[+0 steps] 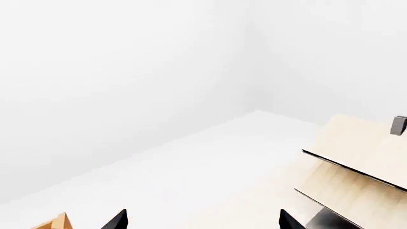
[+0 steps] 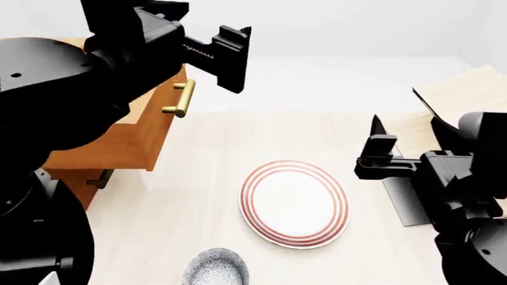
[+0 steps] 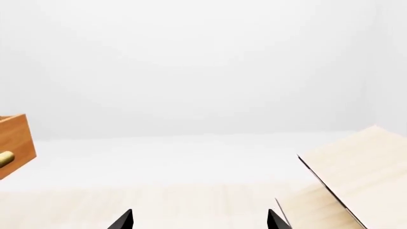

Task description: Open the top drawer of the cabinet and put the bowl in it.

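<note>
The top drawer (image 2: 162, 127) of the orange-brown cabinet (image 2: 87, 178) stands pulled forward of the lower drawers, its brass bar handle (image 2: 180, 98) facing the table. My left arm hides most of its inside. The speckled bowl (image 2: 215, 268) sits at the near table edge, apart from both grippers. My left gripper (image 2: 236, 59) is open and empty, raised beside the drawer front; its wrist view (image 1: 203, 222) shows mostly white walls, with the jaw tips, the pale rack and a corner of the cabinet (image 1: 54, 223). My right gripper (image 2: 405, 133) is open and empty, right of the plate; its wrist view (image 3: 200, 220) shows the drawer (image 3: 14, 143) far off.
A wide white plate with red rings (image 2: 295, 203) lies mid-table between bowl and right gripper. A pale rack of tilted boards (image 2: 463, 98) stands at the right, close to my right arm, also in the wrist views (image 1: 356, 162) (image 3: 356, 176). White walls lie behind.
</note>
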You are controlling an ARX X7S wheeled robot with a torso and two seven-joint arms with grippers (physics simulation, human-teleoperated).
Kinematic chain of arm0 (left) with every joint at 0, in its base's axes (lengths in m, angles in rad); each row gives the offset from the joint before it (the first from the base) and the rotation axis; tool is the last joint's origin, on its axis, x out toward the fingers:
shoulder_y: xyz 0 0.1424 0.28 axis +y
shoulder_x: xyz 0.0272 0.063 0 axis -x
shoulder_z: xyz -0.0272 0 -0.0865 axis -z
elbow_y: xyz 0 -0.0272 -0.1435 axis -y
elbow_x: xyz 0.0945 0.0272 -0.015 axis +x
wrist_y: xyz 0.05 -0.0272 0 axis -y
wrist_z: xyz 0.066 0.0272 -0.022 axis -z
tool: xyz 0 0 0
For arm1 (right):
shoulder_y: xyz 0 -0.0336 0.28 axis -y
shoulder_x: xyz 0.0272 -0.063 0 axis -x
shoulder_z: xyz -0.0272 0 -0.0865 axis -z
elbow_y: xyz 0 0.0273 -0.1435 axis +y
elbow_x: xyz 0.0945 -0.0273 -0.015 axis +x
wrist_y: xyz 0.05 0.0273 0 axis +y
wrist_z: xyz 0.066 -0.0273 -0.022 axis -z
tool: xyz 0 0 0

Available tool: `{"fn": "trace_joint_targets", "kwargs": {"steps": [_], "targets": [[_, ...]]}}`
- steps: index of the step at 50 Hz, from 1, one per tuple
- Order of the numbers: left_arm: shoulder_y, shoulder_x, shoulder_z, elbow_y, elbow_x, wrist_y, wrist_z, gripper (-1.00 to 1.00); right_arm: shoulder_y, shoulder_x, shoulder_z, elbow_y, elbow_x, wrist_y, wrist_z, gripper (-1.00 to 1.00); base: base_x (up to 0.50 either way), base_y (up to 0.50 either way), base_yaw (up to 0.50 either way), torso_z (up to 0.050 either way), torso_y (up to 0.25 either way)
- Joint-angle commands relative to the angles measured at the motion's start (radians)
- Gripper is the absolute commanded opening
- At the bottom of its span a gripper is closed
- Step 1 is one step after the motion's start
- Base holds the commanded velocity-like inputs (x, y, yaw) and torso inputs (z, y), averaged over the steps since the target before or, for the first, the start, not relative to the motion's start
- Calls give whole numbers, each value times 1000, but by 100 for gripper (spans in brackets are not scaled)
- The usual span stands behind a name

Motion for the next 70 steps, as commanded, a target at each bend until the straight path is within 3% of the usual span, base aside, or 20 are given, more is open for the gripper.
{"fn": "trace_joint_targets", "kwargs": {"steps": [1, 11, 23, 36, 51, 70], "targets": [[51, -66, -6, 128, -532, -11, -337, 100, -3, 9, 12, -7, 15, -3, 10, 100, 0, 0, 0, 0, 0], [171, -99, 25, 234, -815, 52, -531, 100, -11, 10, 8, -14, 10, -8, 11, 100, 0, 0, 0, 0, 0], [320, -104, 87, 350, -851, 75, -550, 100, -15, 5, -3, -4, -7, -18, 0, 100, 0, 0, 0, 0, 0], [547, -168, 89, 454, -640, 69, -344, 100, -29, 6, -8, 12, -30, -33, -16, 100, 0, 0, 0, 0, 0], [768, -274, 111, 485, -405, 169, -160, 100, -21, -1, -25, 22, -39, -36, -20, 100, 0, 0, 0, 0, 0], [908, -363, 93, 400, -245, 308, -56, 100, -33, -1, -33, 31, -57, -51, -30, 100, 0, 0, 0, 0, 0]]}}
